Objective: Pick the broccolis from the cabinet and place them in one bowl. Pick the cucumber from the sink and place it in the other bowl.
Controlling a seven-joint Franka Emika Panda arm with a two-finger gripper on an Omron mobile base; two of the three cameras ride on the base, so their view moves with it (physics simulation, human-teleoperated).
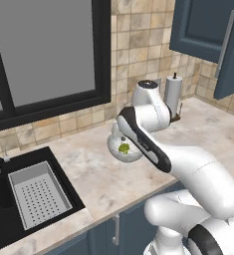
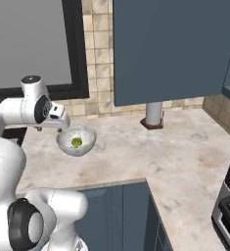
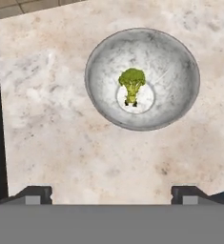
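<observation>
Wide-open gripper above sideways broccoli in whitish bowl

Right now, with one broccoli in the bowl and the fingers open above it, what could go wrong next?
1. The small yellow-green broccoli floret lies alone in the round pale glassy bowl; the second could be forgotten.
2. The open fingers hang near the bowl; a low swing away might knock it along the marble counter.

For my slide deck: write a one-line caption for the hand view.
Open gripper above the marble counter, looking down on one broccoli floret resting in the pale glassy bowl.
</observation>
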